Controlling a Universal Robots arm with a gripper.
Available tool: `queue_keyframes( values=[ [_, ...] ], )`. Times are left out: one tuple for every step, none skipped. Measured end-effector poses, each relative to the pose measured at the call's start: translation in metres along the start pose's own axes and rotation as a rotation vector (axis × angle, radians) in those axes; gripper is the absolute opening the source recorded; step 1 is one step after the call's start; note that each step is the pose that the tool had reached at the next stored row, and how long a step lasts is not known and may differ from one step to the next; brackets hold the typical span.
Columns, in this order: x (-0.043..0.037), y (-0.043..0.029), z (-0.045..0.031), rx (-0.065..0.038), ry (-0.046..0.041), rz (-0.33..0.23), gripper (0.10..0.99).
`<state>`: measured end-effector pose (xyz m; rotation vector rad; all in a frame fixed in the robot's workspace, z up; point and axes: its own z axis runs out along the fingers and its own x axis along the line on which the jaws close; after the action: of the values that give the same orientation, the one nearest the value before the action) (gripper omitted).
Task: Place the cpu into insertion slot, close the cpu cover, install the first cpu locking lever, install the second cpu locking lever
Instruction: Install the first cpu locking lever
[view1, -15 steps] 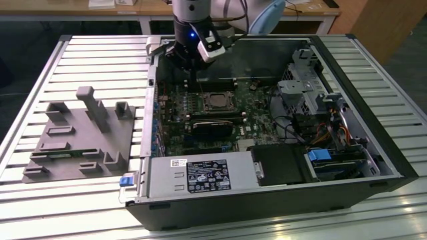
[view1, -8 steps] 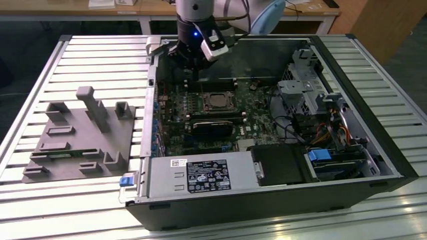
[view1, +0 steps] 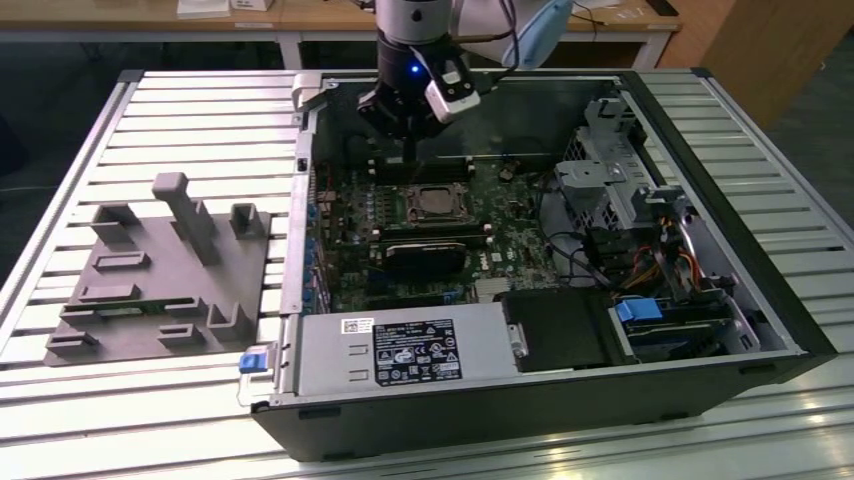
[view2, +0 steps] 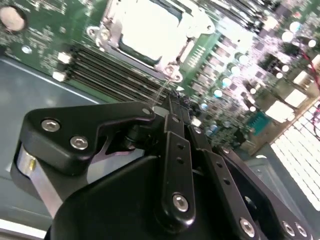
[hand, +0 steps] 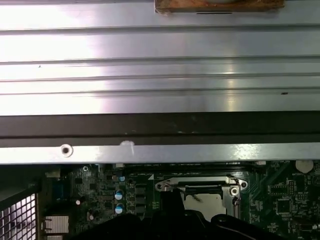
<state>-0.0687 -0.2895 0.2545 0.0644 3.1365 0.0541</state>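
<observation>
The cpu (view1: 434, 204) lies in the insertion slot on the green board inside the black case. Its pale face (view2: 147, 30) shows through the window of the silvery cpu cover (view2: 172, 67), which lies flat over the socket. In the first wrist view the cpu (hand: 202, 202) sits under the cover's frame edge (hand: 200, 184). My gripper (view1: 407, 152) hangs just behind the socket, near the case's back wall. Its black fingers meet at the tip (view2: 173, 99), shut with nothing seen between them. A thin shiny wire (view2: 162, 90) runs from the socket's corner toward the fingertips.
A black heatsink block (view1: 427, 255) sits just in front of the socket. Long black memory slots (view2: 107, 70) run beside it. The drive cage and cables (view1: 627, 200) fill the exterior view's right. A grey fixture (view1: 167, 270) stands on the slatted table outside the case.
</observation>
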Motion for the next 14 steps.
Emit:
queue_keyframes(
  values=[
    [-0.0016,0.0001,0.0002,0.000,0.0000,0.000,0.106],
    [-0.0026,0.0001,0.0003,0.000,0.0000,0.000,0.106],
    [-0.0036,0.0003,0.0004,0.000,0.0000,0.000,0.106],
    [-0.0044,0.0003,0.0005,0.000,0.0000,0.000,0.106],
    [-0.0050,0.0003,0.0007,0.000,-0.0001,0.000,0.106],
    [-0.0056,0.0003,0.0008,-0.001,-0.0001,0.000,0.106],
    [-0.0058,0.0003,0.0010,-0.005,0.0002,0.000,0.106],
    [-0.0059,0.0003,0.0012,-0.018,0.0009,0.000,0.106],
    [-0.0060,0.0003,0.0014,-0.033,0.0014,0.000,0.106],
    [-0.0060,0.0004,0.0023,-0.039,0.0013,-0.001,0.106],
    [-0.0060,0.0003,0.0034,-0.039,0.0006,-0.001,0.106],
    [-0.0060,0.0003,0.0045,-0.039,-0.0002,-0.004,0.106],
    [-0.0062,0.0002,0.0057,-0.039,-0.0010,-0.008,0.106],
    [-0.0064,0.0002,0.0072,-0.039,-0.0014,-0.011,0.106]
  ],
)
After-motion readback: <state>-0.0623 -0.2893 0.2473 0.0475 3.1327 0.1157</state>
